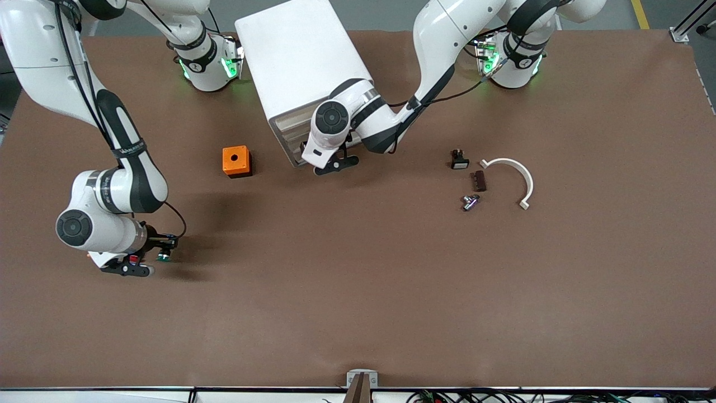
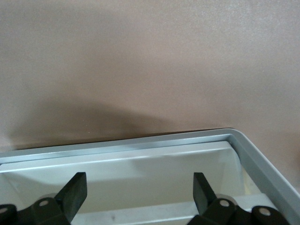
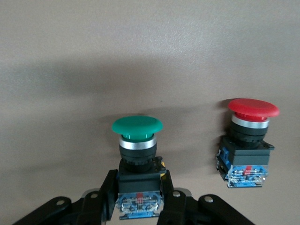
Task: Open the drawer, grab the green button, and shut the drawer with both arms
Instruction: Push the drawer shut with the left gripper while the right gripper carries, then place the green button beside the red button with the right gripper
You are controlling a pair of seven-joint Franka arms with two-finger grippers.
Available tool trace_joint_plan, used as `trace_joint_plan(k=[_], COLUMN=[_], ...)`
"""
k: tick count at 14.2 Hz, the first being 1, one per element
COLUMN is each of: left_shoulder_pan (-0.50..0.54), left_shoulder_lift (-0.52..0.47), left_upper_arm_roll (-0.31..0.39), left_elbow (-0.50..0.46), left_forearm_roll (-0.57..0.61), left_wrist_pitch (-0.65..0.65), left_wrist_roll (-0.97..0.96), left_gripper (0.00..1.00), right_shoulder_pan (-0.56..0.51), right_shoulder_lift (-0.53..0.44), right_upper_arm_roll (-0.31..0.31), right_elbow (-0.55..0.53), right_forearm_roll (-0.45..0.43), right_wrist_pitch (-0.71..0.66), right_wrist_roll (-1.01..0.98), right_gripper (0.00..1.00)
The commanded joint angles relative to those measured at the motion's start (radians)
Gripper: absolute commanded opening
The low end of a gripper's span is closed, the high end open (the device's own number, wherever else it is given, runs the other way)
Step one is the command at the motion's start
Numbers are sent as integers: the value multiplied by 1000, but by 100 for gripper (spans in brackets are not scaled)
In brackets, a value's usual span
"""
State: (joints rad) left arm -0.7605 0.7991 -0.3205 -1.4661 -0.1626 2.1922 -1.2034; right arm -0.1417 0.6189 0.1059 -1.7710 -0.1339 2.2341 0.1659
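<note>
My right gripper point(image 1: 160, 250) is shut on the green-capped button point(image 1: 164, 257), low over the table near the right arm's end. In the right wrist view its fingers point(image 3: 108, 190) clamp the button's black body point(image 3: 137, 140), with the bluish rear block between them. My left gripper point(image 1: 334, 163) is open at the front of the white cabinet point(image 1: 296, 50). In the left wrist view its fingers point(image 2: 74, 193) stand wide apart over the white drawer point(image 2: 255, 157), which is shut. In the front view the left hand hides part of the drawer's front.
A red-capped button point(image 3: 247, 140) stands beside the green one, also seen in the front view point(image 1: 133, 259). An orange box point(image 1: 236, 161) sits next to the cabinet. A black switch point(image 1: 459, 159), a brown block point(image 1: 479, 181), a metal part point(image 1: 470, 202) and a white curved piece point(image 1: 519, 167) lie toward the left arm's end.
</note>
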Motion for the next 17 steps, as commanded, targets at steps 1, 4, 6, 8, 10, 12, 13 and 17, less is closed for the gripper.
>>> trace_joint_plan(k=[1,4,6,8,10,12,13,17], left_shoulder_pan=[9,94,180,283,372,452,486,595], left_shoulder_lift=[-15,-34,-50,-80,-115,-149,-168,-228], left_upper_arm_roll=[0,11,9,8,11,12,14,3], left_elbow=[-10,-7,1,0,3,4,6,18], left_forearm_roll=[-20,37,40,41,41,43,44,176], left_wrist_pitch=[12,11,8,-8,-76,-138,-167,-207], left_wrist_roll=[11,92,178,296,446,546,601,673], left_gripper=[100,100,100,100,100,100,100,100], right_shoulder_pan=[-10,-12,-13,-13,-10,-9,-7,-4], right_shoulder_lift=[16,31,32,32,28,21,9,-94], right_upper_arm_roll=[12,12,12,12,14,15,15,24], right_elbow=[24,24,24,24,24,31,33,82], right_forearm_roll=[-24,-24,-24,-24,-24,-23,-23,-19], right_wrist_pitch=[4,38,36,36,35,26,24,-173], right_wrist_roll=[-2,-2,-3,-3,1,12,10,14], right_gripper=[22,25,27,37,90,100,100,100])
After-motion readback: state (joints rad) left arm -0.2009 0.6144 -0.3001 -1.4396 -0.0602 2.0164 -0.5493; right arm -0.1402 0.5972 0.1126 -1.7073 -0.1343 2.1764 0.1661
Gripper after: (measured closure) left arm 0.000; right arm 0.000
